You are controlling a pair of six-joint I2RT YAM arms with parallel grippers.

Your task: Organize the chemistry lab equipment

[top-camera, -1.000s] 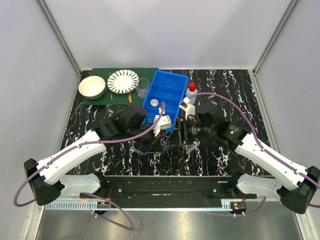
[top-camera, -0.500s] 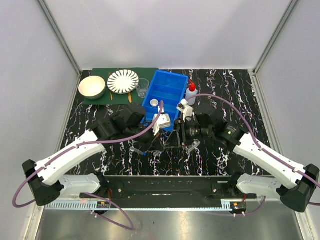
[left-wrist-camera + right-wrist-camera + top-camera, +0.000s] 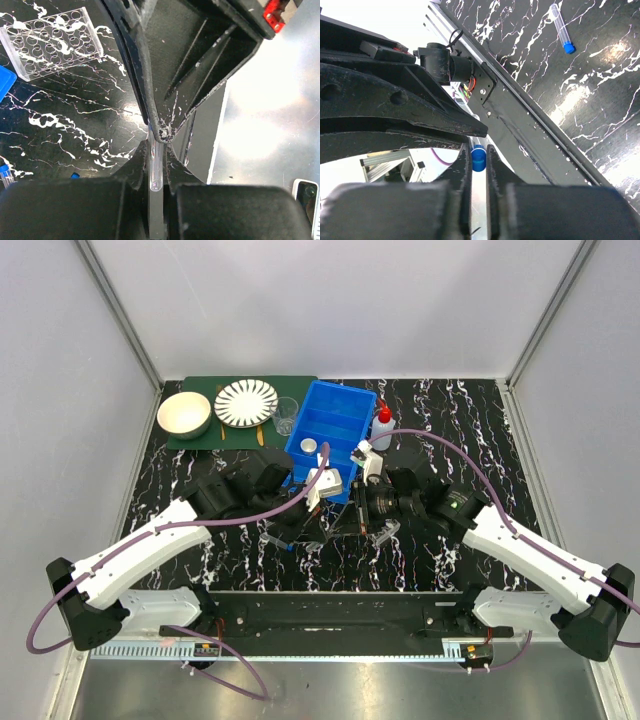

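Observation:
My left gripper [image 3: 155, 150] is shut on a clear tube [image 3: 154, 172], held level above the table. My right gripper [image 3: 478, 149] faces it, jaws closed against the tube's blue cap [image 3: 478, 160]. From above, the left gripper [image 3: 322, 502] and right gripper [image 3: 352, 508] meet in front of the blue bin, and the tube is hidden between them. The clear tube rack [image 3: 50, 42] lies flat on the table. Another blue-capped tube [image 3: 560, 29] lies loose on the black marbled top. The white red-nozzled squeeze bottle [image 3: 382, 427] stands right of the bin, the small beaker [image 3: 285, 415] left of it.
The blue compartmented bin [image 3: 345, 410] holds a small round lid [image 3: 308, 446]. On a green mat [image 3: 200, 438] at the back left sit a striped plate [image 3: 246, 402] and a cream bowl [image 3: 184, 413]. A metal rail [image 3: 530, 120] runs along the near table edge.
My right gripper has slid left up to the left gripper, and its jaws have closed in on the tube's blue cap. The left gripper has stayed shut on the tube.

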